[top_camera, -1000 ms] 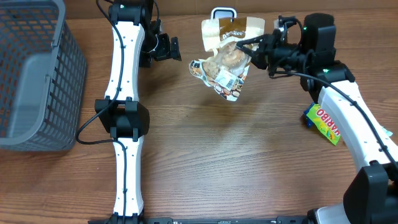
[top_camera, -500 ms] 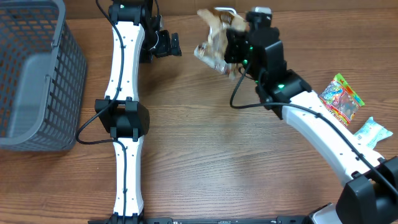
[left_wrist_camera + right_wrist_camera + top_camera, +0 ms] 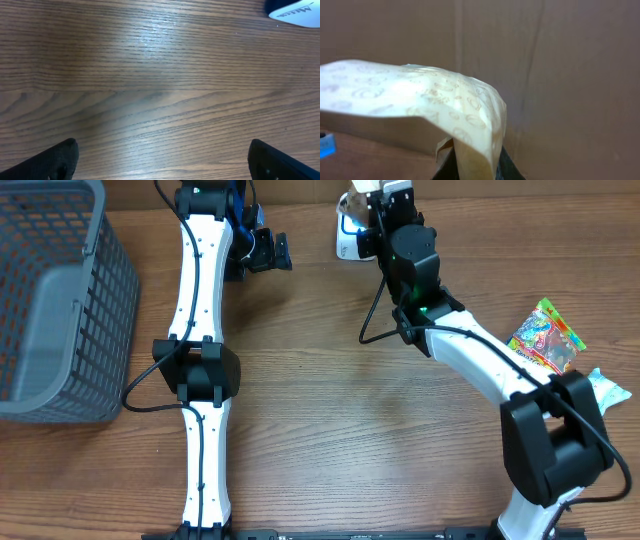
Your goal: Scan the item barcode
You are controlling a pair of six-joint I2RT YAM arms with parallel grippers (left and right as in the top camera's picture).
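1. The right gripper (image 3: 472, 169) was pinched almost shut on the lower edge of a pale printed packet (image 3: 415, 95). Its dark fingers (image 3: 509, 170) showed at the bottom centre of the wrist view.
2. From that grip the packet fanned up and to the left. It filled the left half of the frame against a plain brown background.
3. In the overhead view this arm reached to the top centre of the frame, beside a white scanner (image 3: 346, 235) with a blue glow. Only part of the packet showed there.
4. The left gripper (image 3: 162, 159) stood wide open and held nothing. One finger sat in each bottom corner over the bare wooden table (image 3: 150, 75).
5. A white object with grey lettering (image 3: 295, 12) cut into the upper right corner of that view.
6. Farther out, a grey basket (image 3: 50, 300) lay at the left edge. At the right edge were a colourful sweets bag (image 3: 545, 335) and, just beside it, a pale blue packet (image 3: 607, 388).
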